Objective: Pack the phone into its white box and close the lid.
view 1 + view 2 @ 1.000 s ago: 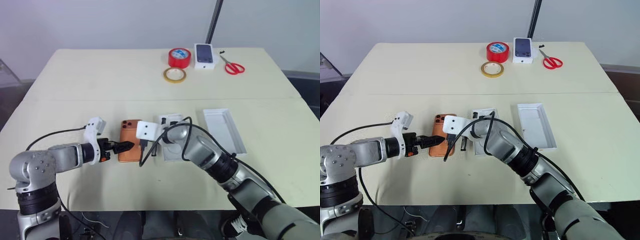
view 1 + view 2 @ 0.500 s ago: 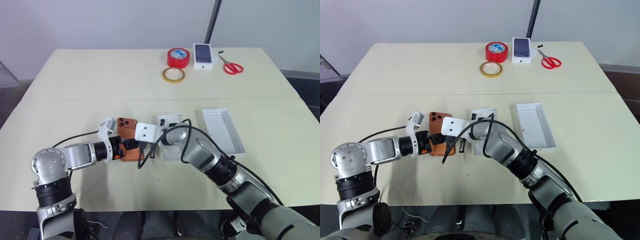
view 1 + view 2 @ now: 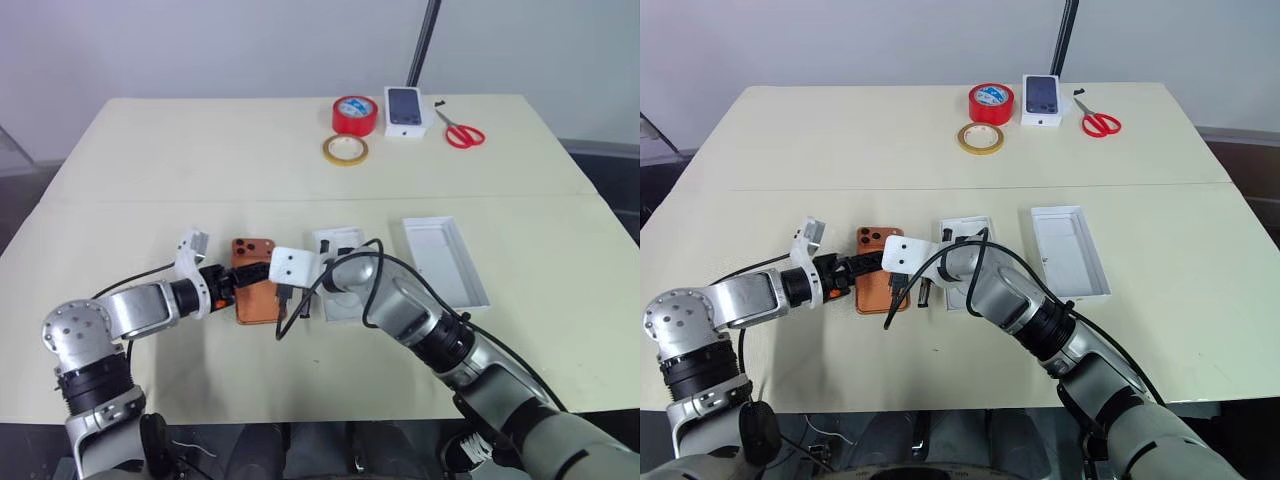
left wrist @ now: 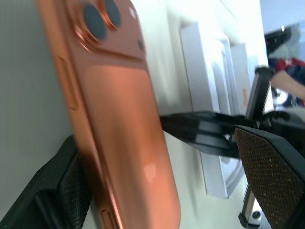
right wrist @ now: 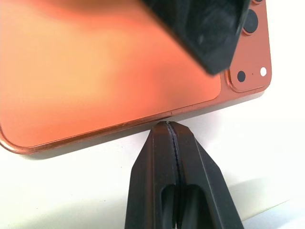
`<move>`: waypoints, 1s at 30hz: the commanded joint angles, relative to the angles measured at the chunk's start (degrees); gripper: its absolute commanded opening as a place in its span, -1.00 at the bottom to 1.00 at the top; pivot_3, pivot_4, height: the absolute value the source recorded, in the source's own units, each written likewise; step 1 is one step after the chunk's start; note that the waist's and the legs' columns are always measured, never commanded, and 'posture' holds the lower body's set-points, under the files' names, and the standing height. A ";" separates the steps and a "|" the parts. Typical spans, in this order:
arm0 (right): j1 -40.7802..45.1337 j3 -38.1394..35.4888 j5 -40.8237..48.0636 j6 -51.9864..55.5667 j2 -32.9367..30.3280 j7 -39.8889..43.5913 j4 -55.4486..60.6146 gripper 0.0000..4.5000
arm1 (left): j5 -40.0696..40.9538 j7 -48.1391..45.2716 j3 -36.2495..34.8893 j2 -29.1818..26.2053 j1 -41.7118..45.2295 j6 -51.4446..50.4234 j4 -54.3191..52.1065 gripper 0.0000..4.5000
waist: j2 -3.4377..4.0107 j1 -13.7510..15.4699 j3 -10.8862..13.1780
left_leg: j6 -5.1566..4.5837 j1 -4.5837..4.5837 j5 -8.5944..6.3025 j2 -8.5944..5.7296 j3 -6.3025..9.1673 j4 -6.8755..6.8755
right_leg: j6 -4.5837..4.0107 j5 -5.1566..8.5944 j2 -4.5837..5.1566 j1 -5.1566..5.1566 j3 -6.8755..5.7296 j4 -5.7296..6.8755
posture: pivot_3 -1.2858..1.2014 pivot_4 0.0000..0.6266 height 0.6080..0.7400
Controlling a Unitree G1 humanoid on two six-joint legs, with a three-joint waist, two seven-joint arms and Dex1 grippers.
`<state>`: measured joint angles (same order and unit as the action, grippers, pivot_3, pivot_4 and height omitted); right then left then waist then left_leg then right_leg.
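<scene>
The phone (image 3: pixel 256 292) lies camera-side up on the table (image 3: pixel 200 160) between the wide-spread fingers of the left end effector (image 3: pixel 246 278), apparently not clamped. The right end effector (image 5: pixel 172 138), pressed together, touches the phone's long edge.

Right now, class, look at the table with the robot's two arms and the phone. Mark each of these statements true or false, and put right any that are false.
1. The phone lies on the table with its camera lenses facing up. True.
2. The right tool is shut, its tip at the phone's edge. True.
3. The phone already sits inside the white box. False: it lies on the table beside the box.
4. The left tool stands open about the phone. True.
5. The lid covers the white box. False: it lies apart on the table, open side up.
6. The scissors lie next to the phone. False: they lie at the far edge, near the red tape roll.
</scene>
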<state>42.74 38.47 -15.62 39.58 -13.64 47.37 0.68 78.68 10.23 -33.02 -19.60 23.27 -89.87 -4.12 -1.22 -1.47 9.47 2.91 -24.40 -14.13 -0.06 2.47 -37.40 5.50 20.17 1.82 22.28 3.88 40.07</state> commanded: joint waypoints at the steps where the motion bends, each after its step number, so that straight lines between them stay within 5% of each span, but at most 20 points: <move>1: -0.53 1.08 -0.20 0.01 0.27 0.56 1.37 -1.00 | 3.93 3.06 -0.82 -0.76 -0.63 2.38 0.41 0.77 | 0.00 0.05 0.00 | 0.00 0.00 0.00 0.00 0.00 0.00 | 0.00 0.00 0.00 0.00 0.00 0.00 | 0.03 -0.52 0.77; 3: -0.50 1.04 -0.25 -0.05 0.12 0.59 1.44 -1.00 | 6.27 4.83 -0.50 -0.85 -1.24 4.03 0.74 0.46 | 0.00 0.05 0.00 | 0.00 0.00 0.00 0.00 0.00 0.01 | 0.00 0.00 0.00 0.02 0.00 0.00 | 0.03 -0.52 0.77; 8: -0.38 0.64 -0.40 0.14 -0.53 0.67 2.14 -1.00 | 13.31 8.74 1.36 -3.24 -2.97 8.34 1.87 -0.69 | -0.01 0.25 0.00 | 0.02 0.00 0.01 0.00 0.00 0.01 | 0.00 0.00 0.01 0.02 0.00 -0.01 | 0.03 -0.52 0.77; 10: -0.23 0.42 -0.48 0.22 -0.83 0.64 2.57 -1.00 | 16.27 10.12 2.66 -4.66 -3.69 10.21 2.25 -0.98 | -0.04 0.28 -0.02 | 0.02 0.00 0.01 0.00 0.01 0.00 | 0.00 0.00 0.02 0.01 0.00 -0.01 | 0.03 -0.52 0.77; 18: 0.29 -5.12 1.85 3.58 -4.40 1.74 10.76 -1.00 | 30.32 14.85 8.94 -8.72 -5.77 21.54 1.52 -0.98 | -0.07 0.56 0.01 | 0.01 -0.06 0.01 -0.04 0.06 0.02 | 0.00 0.00 0.08 0.04 0.00 -0.04 | 0.03 -0.52 0.77; 24: -6.41 -21.73 12.44 5.04 -14.59 7.09 26.09 -1.00 | 34.32 18.14 15.37 -2.94 -1.71 29.80 -3.57 -0.98 | -0.10 1.23 0.02 | -0.05 -0.13 -0.03 -0.17 0.39 0.01 | 0.00 0.00 0.19 -0.21 -0.23 -0.27 | 0.03 -0.52 0.77; 30: -14.75 -35.00 20.81 4.78 -24.00 10.17 27.84 -1.00 | 33.14 24.44 25.72 4.61 1.49 36.45 -4.68 -0.98 | -0.07 1.61 0.03 | -0.09 -0.08 -0.03 -0.22 0.69 0.01 | 0.00 0.00 0.21 -0.60 -0.63 -0.59 | 0.03 -0.52 0.77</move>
<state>28.25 7.27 3.20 44.65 -36.18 57.09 26.70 111.38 33.70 -9.21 -15.89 23.48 -55.38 -7.12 -1.29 0.14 9.50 2.82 -24.46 -14.16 -0.27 3.16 -37.38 5.49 20.17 2.01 21.67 3.25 39.48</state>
